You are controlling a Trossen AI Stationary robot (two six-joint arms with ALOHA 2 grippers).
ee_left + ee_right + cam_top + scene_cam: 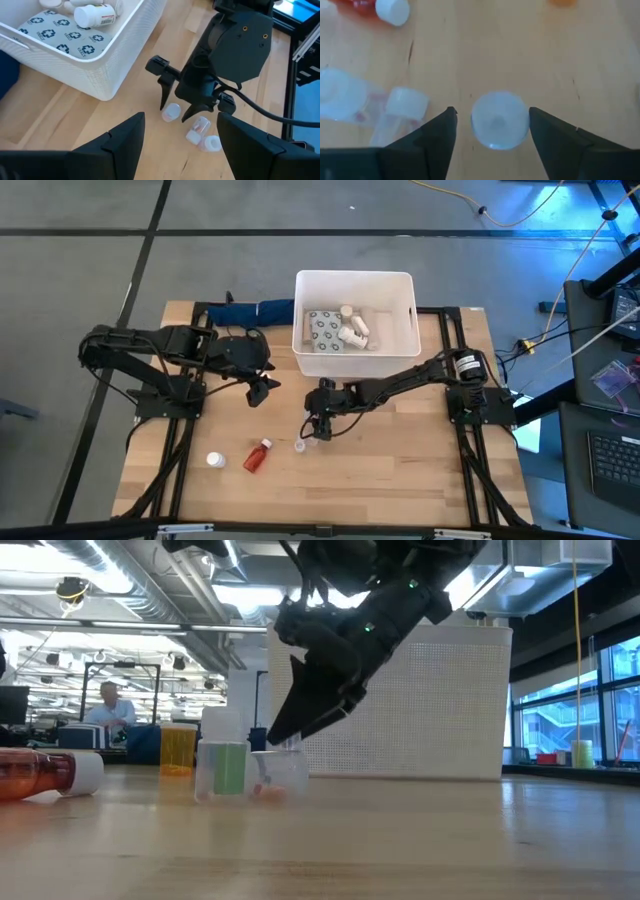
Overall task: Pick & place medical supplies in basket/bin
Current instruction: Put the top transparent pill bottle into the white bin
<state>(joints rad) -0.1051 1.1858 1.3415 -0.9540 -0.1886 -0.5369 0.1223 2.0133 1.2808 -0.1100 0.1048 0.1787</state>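
Note:
My right gripper (313, 430) is low over the table's middle, fingers slanting down. It is open, with a tiny clear cup (499, 120) standing upright on the wood between its fingers. Two more clear vials (395, 112) (337, 95) are next to it, one upright and one on its side. A red bottle (258, 457) with a white cap lies toward the near left, with a small white item (214, 460) past it. The white basket (355, 277) at the far middle holds a grey dotted packet (325, 330) and white bottles (352, 330). My left gripper (262, 390) hangs open above the table, left of the basket. My right gripper has one finger (440, 135) on each side of the clear cup, coming from above at a slant. The cup's wall (526, 122) is right against the other finger (545, 137). I cannot tell whether they touch. The cup stands on the table.
A dark blue cloth bundle (250, 310) lies at the far edge, left of the basket. The low view shows a clear vial (222, 765) standing upright next to the cup, and a person (105, 705) far off in the room. Bare wood stretches to the near right.

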